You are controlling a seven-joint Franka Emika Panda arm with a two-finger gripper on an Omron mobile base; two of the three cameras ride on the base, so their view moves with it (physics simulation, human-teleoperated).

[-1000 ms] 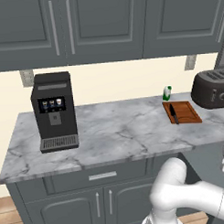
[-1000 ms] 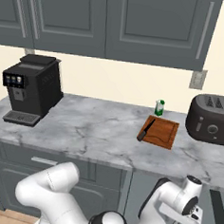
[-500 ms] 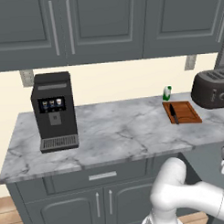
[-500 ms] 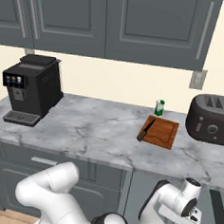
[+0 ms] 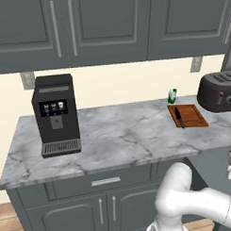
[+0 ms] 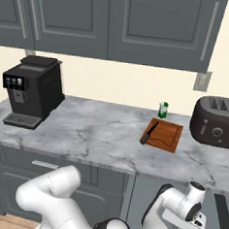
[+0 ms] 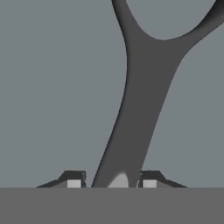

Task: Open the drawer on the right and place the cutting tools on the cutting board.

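Reddish-brown wood marks the cutting board (image 5: 188,115), which lies on the marble table (image 5: 113,136) between a small green-and-white bottle (image 5: 172,95) and the toaster (image 5: 217,91). A slim black knife (image 6: 148,132) is already laid along the board's left edge, so one of the two cutting tools can be judged as delivered. The dark grey forked tool (image 7: 140,100) is seen in the hand view, lying on a plain grey floor that is taken to be the inside of the opened drawer. The pincer (image 7: 111,183) is set astride the tool's handle, one finger tip at each side and close to it; whether the handle is yet clamped cannot be told. What is left, by this reading, is for the tool to be gripped, lifted out and carried up to the board beside the knife.
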